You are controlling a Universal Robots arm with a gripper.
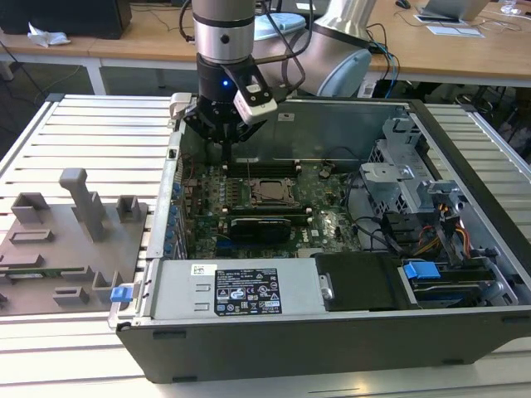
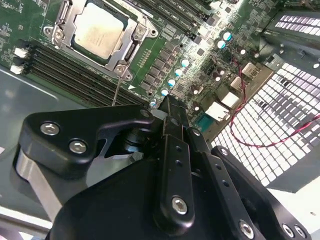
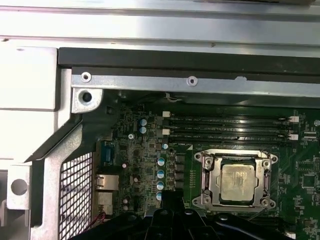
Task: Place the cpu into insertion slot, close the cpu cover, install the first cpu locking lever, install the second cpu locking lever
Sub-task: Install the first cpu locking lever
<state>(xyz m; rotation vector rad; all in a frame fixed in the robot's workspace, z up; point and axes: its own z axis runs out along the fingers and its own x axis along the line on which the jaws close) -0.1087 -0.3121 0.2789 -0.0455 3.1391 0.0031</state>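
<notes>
**Entry: cpu** [image 1: 270, 191]. A dull silver-grey square, seated flat in the insertion slot [image 3: 214, 181] at mid-motherboard. It is framed by the cpu cover [image 3: 235, 155], which is laid down over its edges, apparently to hold it seated.

**Gripper** [image 1: 226, 148]. The fingers are pressed together and nothing is pinched, a narrow tip judged suited to pushing. It is held at 10 o'clock from the chip in the exterior view.

It has the look of a robotics lab to me: a silver-grey jointed robot arm [image 1: 222, 33] over an opened black desktop computer case [image 1: 332, 344] on a ribbed aluminium worktop [image 1: 83, 133], with cable-strewn pale wooden desks [image 1: 498, 54] behind.
</notes>
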